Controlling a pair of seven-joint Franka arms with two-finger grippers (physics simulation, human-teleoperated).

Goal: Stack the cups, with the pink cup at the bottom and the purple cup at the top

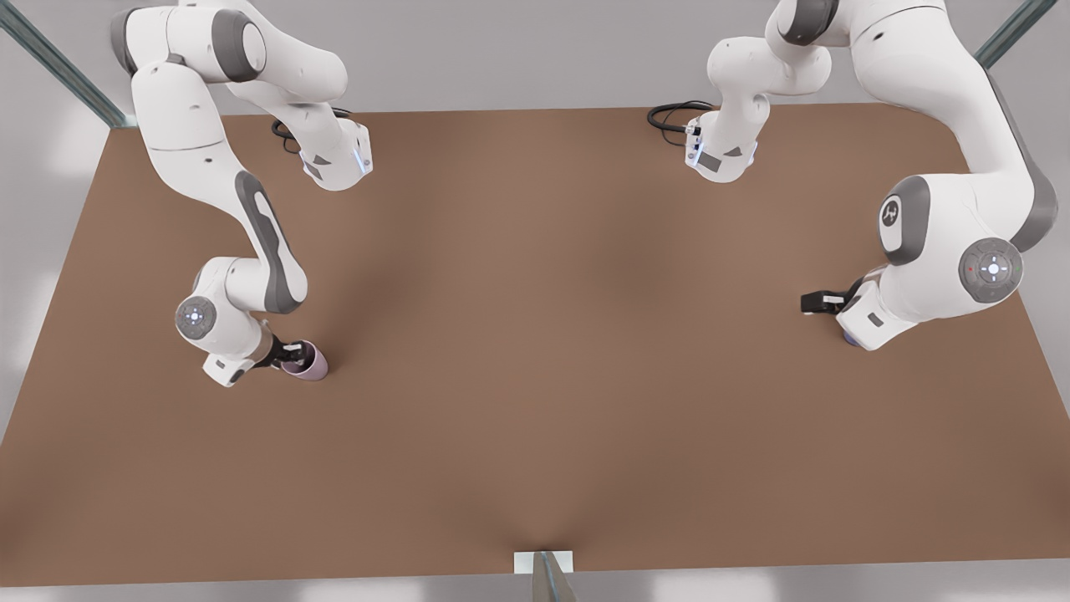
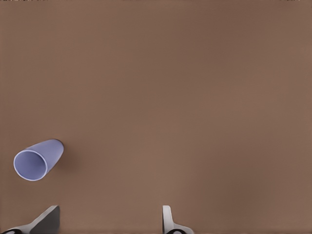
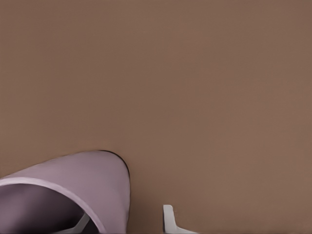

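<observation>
The pink cup (image 1: 308,364) stands on the brown table (image 1: 535,334) at the front view's left. My right gripper (image 1: 291,351) is at its rim. In the right wrist view, one finger (image 3: 82,223) is inside the pink cup (image 3: 73,180) and the other finger (image 3: 168,218) is outside, so the open right gripper (image 3: 124,220) straddles the wall. At the front view's right, the purple cup (image 1: 848,339) peeks out under my left arm's hand. The left gripper (image 1: 809,303) is open. The purple cup (image 2: 38,161) lies off to one side of the left gripper (image 2: 109,217), not between its fingers.
Both arm bases and black cables (image 1: 673,115) stand along the table's far edge. A small white bracket (image 1: 543,562) sits at the middle of the near edge. Wide bare tabletop separates the two cups.
</observation>
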